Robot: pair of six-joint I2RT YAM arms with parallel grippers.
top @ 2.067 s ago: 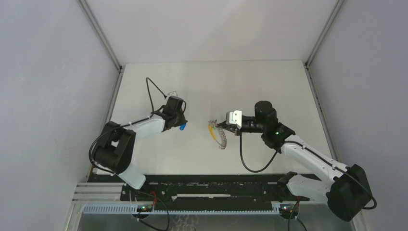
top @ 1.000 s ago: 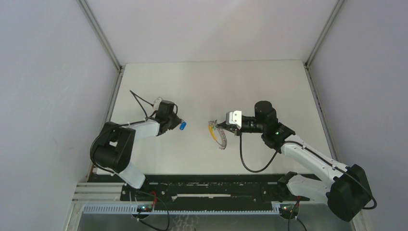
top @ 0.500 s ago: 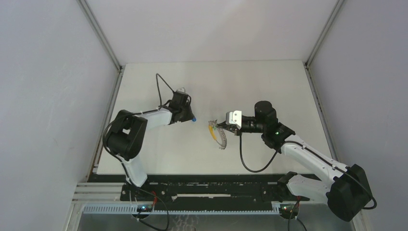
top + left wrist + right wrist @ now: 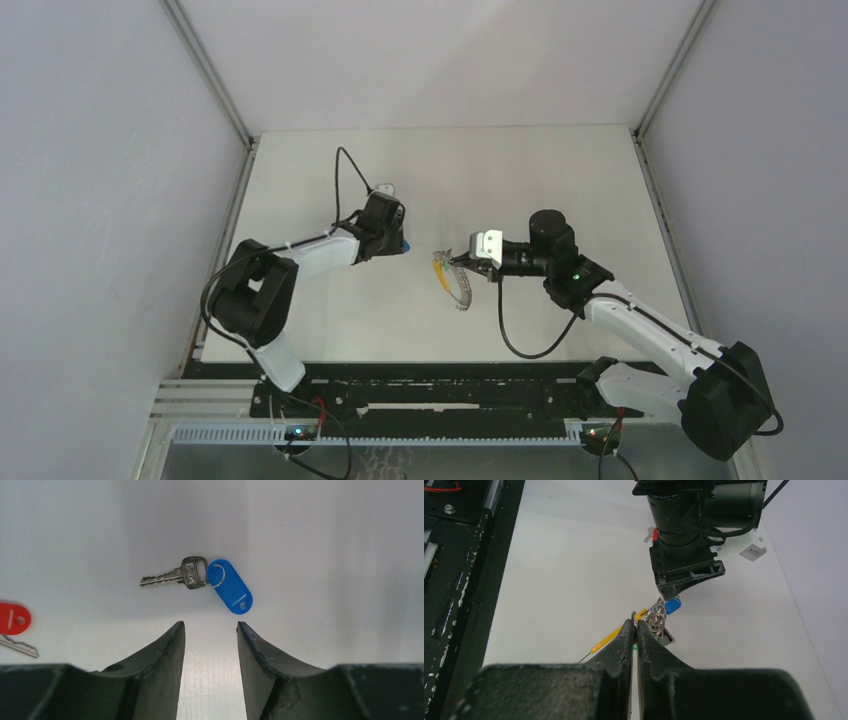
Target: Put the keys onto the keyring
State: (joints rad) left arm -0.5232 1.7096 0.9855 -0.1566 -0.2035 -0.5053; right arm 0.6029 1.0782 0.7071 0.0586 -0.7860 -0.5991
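Left gripper (image 4: pixel 209 626) hangs half open and empty, with the blue key (image 4: pixel 195 574) lying free on the table just ahead of its fingers and the red key (image 4: pixel 13 620) off to the side. Right gripper (image 4: pixel 634 625) is closed on the keyring (image 4: pixel 655 619). The step seems to be picking up the blue key, so the next move needs a careful lowering and closing.

Top view fixed high at the near side, looking down on the whole white table (image 4: pixel 400 320), left wrist view close over a blue-tagged silver key (image 4: pixel 194 573), right wrist view low, facing the black left arm (image 4: pixel 689 530), key shared by all.
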